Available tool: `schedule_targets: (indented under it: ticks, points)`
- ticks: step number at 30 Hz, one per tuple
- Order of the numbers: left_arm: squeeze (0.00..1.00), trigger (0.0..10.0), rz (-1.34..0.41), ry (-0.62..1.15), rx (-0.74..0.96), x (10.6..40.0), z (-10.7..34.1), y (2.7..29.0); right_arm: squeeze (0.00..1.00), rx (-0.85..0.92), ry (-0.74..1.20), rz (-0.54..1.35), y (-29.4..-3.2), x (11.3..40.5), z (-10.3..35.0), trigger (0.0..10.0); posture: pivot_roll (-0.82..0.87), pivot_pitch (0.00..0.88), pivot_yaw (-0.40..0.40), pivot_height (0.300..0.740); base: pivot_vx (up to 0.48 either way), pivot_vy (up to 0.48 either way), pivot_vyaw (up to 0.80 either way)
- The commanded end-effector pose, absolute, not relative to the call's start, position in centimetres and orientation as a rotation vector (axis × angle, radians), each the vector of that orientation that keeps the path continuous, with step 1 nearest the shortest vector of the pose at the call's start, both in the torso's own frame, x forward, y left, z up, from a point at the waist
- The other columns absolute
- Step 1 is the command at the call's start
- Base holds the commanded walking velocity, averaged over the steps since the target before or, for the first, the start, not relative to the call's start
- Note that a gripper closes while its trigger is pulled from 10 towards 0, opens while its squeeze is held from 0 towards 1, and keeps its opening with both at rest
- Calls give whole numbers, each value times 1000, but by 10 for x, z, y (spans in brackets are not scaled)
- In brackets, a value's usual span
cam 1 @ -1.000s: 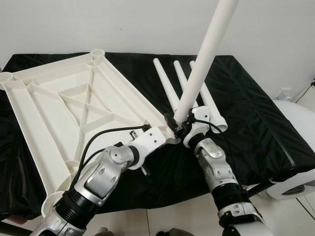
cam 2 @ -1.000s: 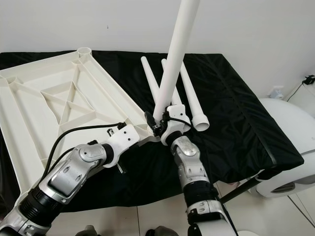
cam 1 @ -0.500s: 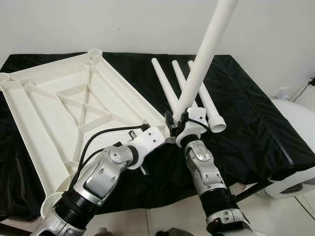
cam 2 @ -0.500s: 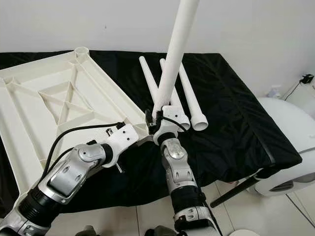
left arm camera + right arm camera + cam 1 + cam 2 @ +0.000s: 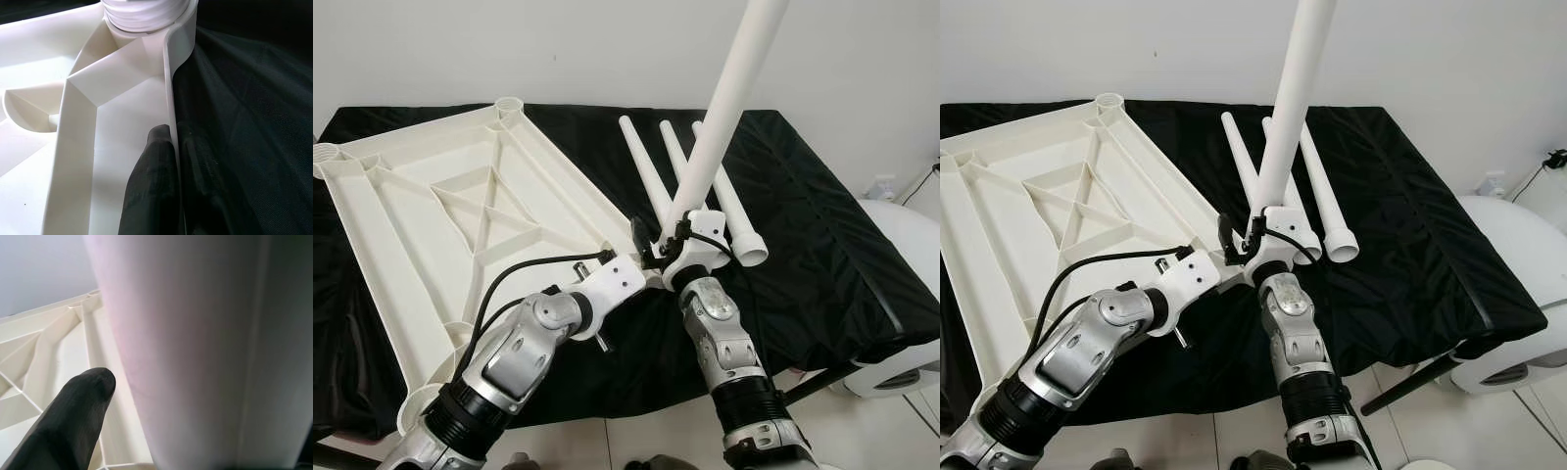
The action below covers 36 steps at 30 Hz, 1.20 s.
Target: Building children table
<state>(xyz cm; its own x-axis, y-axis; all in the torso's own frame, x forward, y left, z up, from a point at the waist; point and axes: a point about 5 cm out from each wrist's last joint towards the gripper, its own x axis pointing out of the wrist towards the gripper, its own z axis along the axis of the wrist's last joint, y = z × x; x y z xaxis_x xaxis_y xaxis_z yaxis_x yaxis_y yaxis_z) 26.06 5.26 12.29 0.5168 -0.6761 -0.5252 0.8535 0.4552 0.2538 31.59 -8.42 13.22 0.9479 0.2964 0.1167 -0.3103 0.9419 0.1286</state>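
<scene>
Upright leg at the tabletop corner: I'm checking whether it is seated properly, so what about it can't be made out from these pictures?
- Upright leg: its top is cut off by the upper edge in both eye views.
- Its foot in the corner socket: hidden behind the right gripper in the eye views, cropped in the left wrist view, so depth is unclear.
- Tabletop: near corner covered by the left arm.

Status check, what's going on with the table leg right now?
Left end effector clamped on tabletop rim. Right end effector open beside upright leg at near corner socket. Three spare legs on black cloth, nothing blocking.
</scene>
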Motion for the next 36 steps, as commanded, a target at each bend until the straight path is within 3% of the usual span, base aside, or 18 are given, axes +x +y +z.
schedule_targets:
  ticks: [1,4,5,7,8,21,36]
  points:
    - [0,10000,-1107,407,496,243,110,33,1000,148,-114,329,-92,315,134,10000,27,0,-113,740,0,0,0]
    - [0,10000,-1107,406,497,244,111,33,1000,133,-122,368,-99,316,134,10000,28,0,-113,740,0,0,0]
    - [0,10000,-1106,405,498,244,111,33,753,121,-121,402,-103,316,133,10000,27,0,-113,740,0,0,0]
    - [0,10000,-1106,405,498,244,111,33,753,121,-121,402,-103,316,133,10000,27,0,-113,740,0,0,0]
    - [0,10000,-1106,405,498,244,111,33,0,123,-116,447,-106,315,132,10000,26,0,-113,740,0,0,0]
    - [0,10000,-1106,398,508,246,112,33,0,-20,-40,805,-150,317,124,10000,30,0,-111,740,0,0,0]
    - [0,10000,-1099,399,511,248,113,35,0,-127,-2,899,-166,334,130,10000,32,0,-98,740,0,0,0]
